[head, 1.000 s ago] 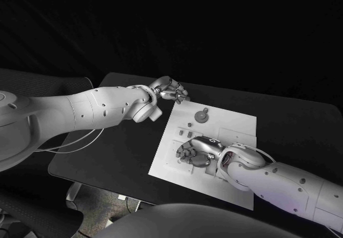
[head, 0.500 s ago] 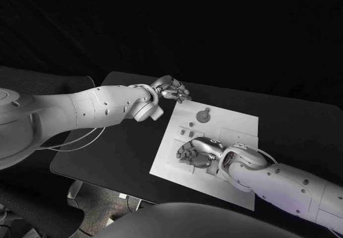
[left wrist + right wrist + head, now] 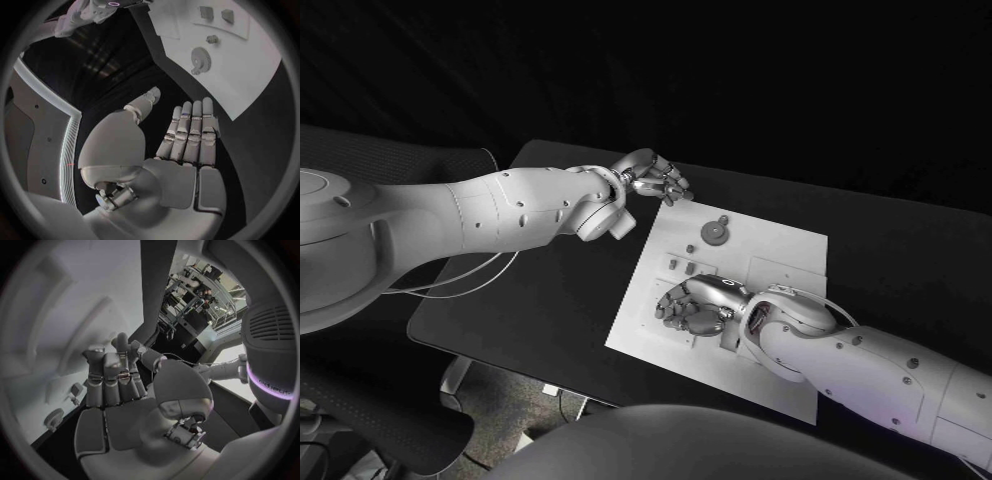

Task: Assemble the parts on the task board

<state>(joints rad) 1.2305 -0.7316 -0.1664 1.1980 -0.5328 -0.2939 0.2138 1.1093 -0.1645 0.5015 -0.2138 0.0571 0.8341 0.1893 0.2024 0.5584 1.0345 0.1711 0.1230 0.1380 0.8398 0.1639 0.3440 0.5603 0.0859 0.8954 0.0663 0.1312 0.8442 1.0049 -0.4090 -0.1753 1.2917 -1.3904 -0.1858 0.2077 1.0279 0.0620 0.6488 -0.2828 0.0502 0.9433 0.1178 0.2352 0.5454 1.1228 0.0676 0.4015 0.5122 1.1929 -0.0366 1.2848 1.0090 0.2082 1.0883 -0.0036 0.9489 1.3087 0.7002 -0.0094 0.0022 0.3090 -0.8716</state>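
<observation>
The white task board (image 3: 783, 250) lies in the middle of the black table. A round gear-like part (image 3: 715, 232) (image 3: 200, 60) sits near its far edge, with small parts (image 3: 672, 265) (image 3: 206, 12) closer in. My left hand (image 3: 653, 180) (image 3: 184, 135) hovers by the board's far left corner, flat, fingers stretched side by side, holding nothing. My right hand (image 3: 697, 305) (image 3: 112, 385) lies over the board's near left part with its fingers curled above the surface. Its palm is empty. What lies under the fingertips is hidden.
The black table (image 3: 545, 290) runs wide to the left of the board and beyond its far edge. The right forearm (image 3: 862, 365) crosses the board's near right corner. Raised outlines and recesses mark the board's right half (image 3: 776, 270).
The camera has shifted slightly. The left hand has not moved. The right hand stays where it was over the board.
</observation>
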